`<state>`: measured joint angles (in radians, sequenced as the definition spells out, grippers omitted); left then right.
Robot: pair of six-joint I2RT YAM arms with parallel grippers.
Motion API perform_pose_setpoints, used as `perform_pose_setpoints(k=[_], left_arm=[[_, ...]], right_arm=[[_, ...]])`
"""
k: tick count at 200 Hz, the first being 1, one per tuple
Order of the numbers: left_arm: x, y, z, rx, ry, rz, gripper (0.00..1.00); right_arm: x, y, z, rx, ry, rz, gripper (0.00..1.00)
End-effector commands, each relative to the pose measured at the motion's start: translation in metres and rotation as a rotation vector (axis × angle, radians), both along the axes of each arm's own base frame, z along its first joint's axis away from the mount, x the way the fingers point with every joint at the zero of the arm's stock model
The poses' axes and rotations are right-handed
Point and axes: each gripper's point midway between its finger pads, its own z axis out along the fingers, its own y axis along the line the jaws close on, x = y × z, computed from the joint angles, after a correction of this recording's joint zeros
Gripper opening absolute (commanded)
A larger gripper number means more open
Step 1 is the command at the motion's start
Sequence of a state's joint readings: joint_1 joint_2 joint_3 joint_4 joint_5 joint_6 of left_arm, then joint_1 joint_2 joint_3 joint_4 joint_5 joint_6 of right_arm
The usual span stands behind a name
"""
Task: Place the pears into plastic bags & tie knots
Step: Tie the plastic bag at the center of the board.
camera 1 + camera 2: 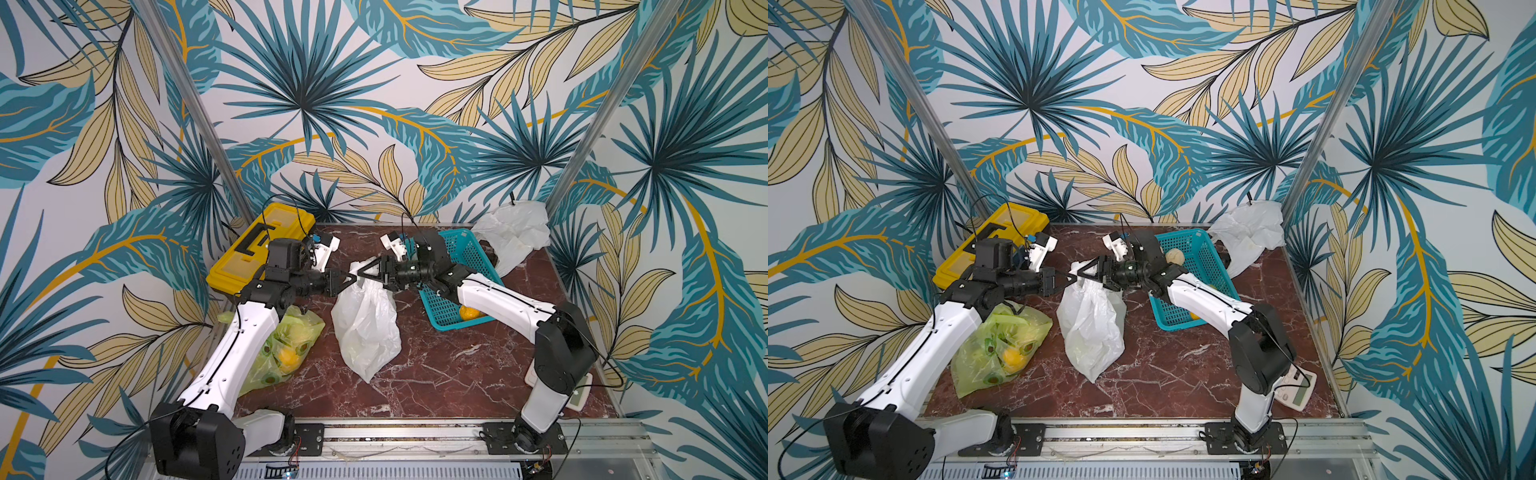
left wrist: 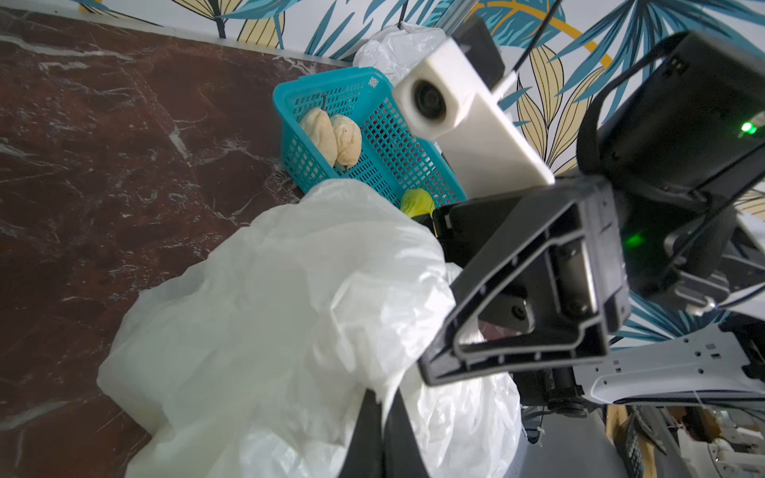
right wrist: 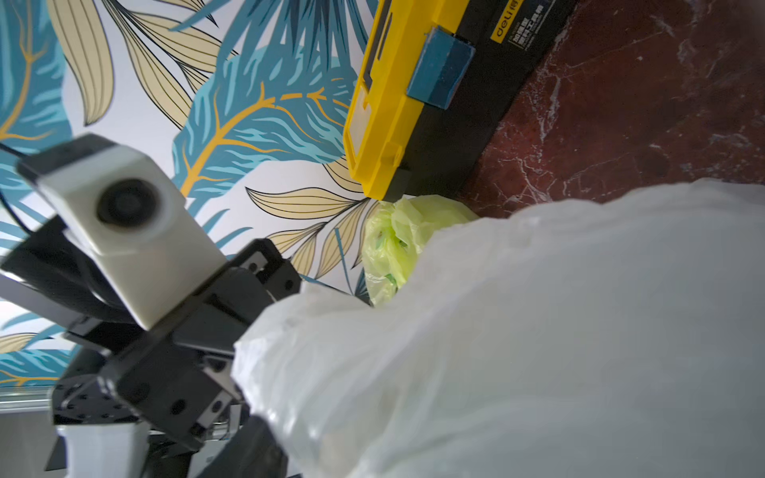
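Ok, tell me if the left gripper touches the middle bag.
Touching: the left wrist view shows the left gripper shut, with the middle bag pinched between its fingers.

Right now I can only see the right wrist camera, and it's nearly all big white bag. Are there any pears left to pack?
Observer: Yes. The left wrist view shows two cream pears side by side in a teal basket.
Operator: Any other colours in there?
Observer: In a top view, an orange pear lies at the basket's end nearest the arm bases, partly under the right arm.
Operator: Is there another bag for them?
Observer: Yes. Besides the white bag in the middle, a crumpled bag lies in the far corner behind the basket.
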<state>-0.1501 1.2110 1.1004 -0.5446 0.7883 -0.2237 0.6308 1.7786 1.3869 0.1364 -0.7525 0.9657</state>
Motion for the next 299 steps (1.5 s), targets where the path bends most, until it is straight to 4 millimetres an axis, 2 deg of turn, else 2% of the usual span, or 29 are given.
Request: perform_pose_setpoints(k=[1,20,49,67,94,114,135,164,186,207,222,234,256,282,299], left_arm=[[-0.009,-0.001,0.000,0.043,-0.074,-0.044,0.00],[-0.010,-0.002,-0.001,0.051,-0.089,-0.057,0.00],[-0.013,-0.004,0.006,0.062,-0.122,-0.065,0.00],[-0.013,-0.004,0.008,0.060,-0.128,-0.066,0.00],[-0.020,-0.004,0.017,0.052,-0.158,-0.071,0.00],[-0.027,-0.001,0.017,0.056,-0.167,-0.060,0.00],[-0.028,0.000,0.021,0.054,-0.172,-0.049,0.00],[-0.021,-0.003,0.022,0.037,-0.141,-0.053,0.00],[-0.014,-0.001,0.015,0.043,-0.104,-0.028,0.00],[-0.010,0.002,0.011,0.050,-0.077,-0.001,0.00],[-0.009,0.007,0.014,0.046,-0.083,0.018,0.00],[-0.008,0.011,0.013,0.054,-0.086,0.034,0.00],[-0.007,0.014,0.004,0.055,-0.060,0.039,0.00],[-0.005,0.013,0.001,0.049,-0.045,0.034,0.00],[-0.005,0.012,-0.001,0.046,-0.033,0.032,0.00]], right_arm=[[-0.005,0.005,0.041,0.141,-0.017,0.033,0.71],[0.001,0.006,0.035,0.089,-0.013,0.013,0.73],[0.001,0.006,0.012,-0.041,-0.008,0.008,0.64],[0.006,0.003,-0.003,-0.103,0.000,-0.014,0.53],[0.026,-0.022,-0.039,-0.303,0.015,-0.149,0.27],[0.040,-0.032,-0.046,-0.365,-0.009,-0.210,0.22],[0.041,-0.031,-0.049,-0.396,-0.021,-0.196,0.22],[0.027,-0.018,-0.027,-0.258,-0.039,-0.114,0.39],[0.012,-0.036,-0.005,-0.260,-0.141,-0.092,0.58],[0.010,-0.052,0.006,-0.211,-0.177,-0.109,0.65],[0.006,-0.056,-0.002,-0.227,-0.154,-0.086,0.66],[0.001,-0.063,-0.016,-0.257,-0.100,-0.077,0.66],[-0.004,-0.087,-0.030,-0.331,-0.102,-0.129,0.62],[-0.027,-0.116,-0.068,-0.530,-0.059,-0.126,0.53],[-0.042,-0.120,-0.081,-0.590,-0.043,-0.100,0.50]])
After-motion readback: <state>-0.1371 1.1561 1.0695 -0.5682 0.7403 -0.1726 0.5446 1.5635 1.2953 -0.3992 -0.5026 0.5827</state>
